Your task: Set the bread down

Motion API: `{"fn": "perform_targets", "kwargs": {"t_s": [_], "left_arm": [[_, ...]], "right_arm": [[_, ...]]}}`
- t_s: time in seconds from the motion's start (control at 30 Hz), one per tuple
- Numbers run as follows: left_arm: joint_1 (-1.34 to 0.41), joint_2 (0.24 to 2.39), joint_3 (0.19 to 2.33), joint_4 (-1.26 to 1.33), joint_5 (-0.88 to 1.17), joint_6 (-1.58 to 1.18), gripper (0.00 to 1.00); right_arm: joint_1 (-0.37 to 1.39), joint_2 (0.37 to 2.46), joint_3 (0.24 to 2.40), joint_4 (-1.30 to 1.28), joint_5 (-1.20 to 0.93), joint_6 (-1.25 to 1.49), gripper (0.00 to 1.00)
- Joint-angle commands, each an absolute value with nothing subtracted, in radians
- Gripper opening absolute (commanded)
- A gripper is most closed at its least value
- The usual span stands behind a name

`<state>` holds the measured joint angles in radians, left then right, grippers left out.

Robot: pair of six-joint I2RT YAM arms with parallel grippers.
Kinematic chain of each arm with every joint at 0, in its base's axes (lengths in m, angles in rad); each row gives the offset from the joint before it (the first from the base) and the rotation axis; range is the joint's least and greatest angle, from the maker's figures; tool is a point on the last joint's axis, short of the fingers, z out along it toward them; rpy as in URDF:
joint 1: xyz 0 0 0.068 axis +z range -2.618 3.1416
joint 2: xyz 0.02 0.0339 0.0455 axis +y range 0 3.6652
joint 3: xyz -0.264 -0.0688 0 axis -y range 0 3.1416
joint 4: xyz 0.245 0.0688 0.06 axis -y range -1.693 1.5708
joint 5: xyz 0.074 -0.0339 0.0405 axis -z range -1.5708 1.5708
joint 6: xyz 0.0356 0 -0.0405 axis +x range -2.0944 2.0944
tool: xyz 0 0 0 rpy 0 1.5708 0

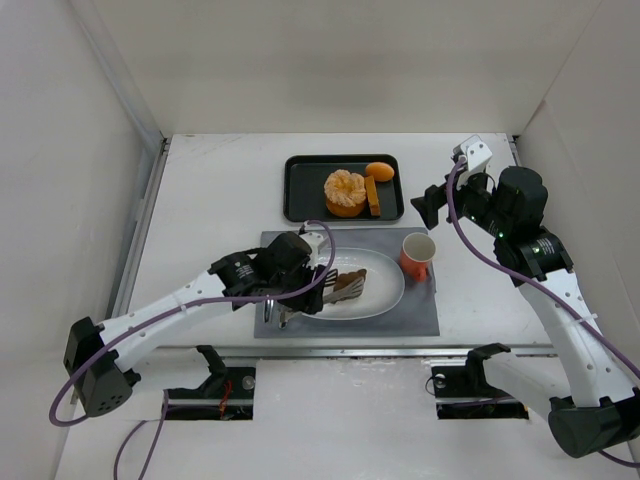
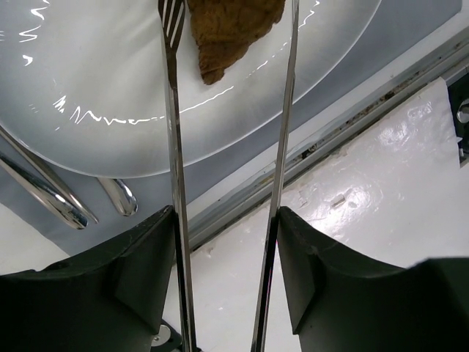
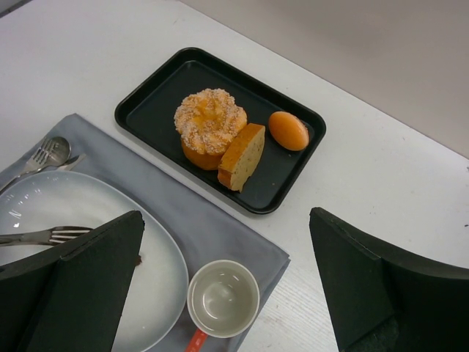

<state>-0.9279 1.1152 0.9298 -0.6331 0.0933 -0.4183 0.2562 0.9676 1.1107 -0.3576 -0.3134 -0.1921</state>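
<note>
Two arms of the tongs (image 2: 174,147), clamped in left gripper (image 2: 227,220), flank bread (image 2: 231,29) on plate (image 2: 110,73): release step; next, lift clear; right gripper (image 3: 227,216) gapes empty

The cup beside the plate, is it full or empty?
Empty: the right wrist view looks down into the cup and shows only its bare pale bottom.

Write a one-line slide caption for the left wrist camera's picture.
Left gripper holds metal tongs, their tips spread either side of the brown bread lying on a white plate.
</note>
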Motion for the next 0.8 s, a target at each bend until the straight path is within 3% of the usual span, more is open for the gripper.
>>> {"fn": "perform_targets", "kwargs": {"t_s": [0.0, 0.23, 0.63, 0.77], "left_arm": [[-0.933, 1.104, 0.928, -0.607, 0.092, -0.43, 0.51], [-0.933, 1.104, 0.951, -0.652, 0.042, -0.43, 0.51], [-0.933, 1.026, 1.213, -0.808, -0.071, -0.448, 0.5], [-0.933, 1.005, 1.227, -0.836, -0.207, -0.457, 0.46]], "right_arm": [[0.255, 0.956, 1.109, -0.304, -0.308, -0.202, 1.0], [0.255, 0.956, 1.109, -0.304, -0.308, -0.202, 1.0], [0.255, 0.947, 1.109, -0.304, -0.308, -0.202, 1.0], [0.255, 0.946, 1.109, -0.304, -0.308, -0.202, 1.0]]}}
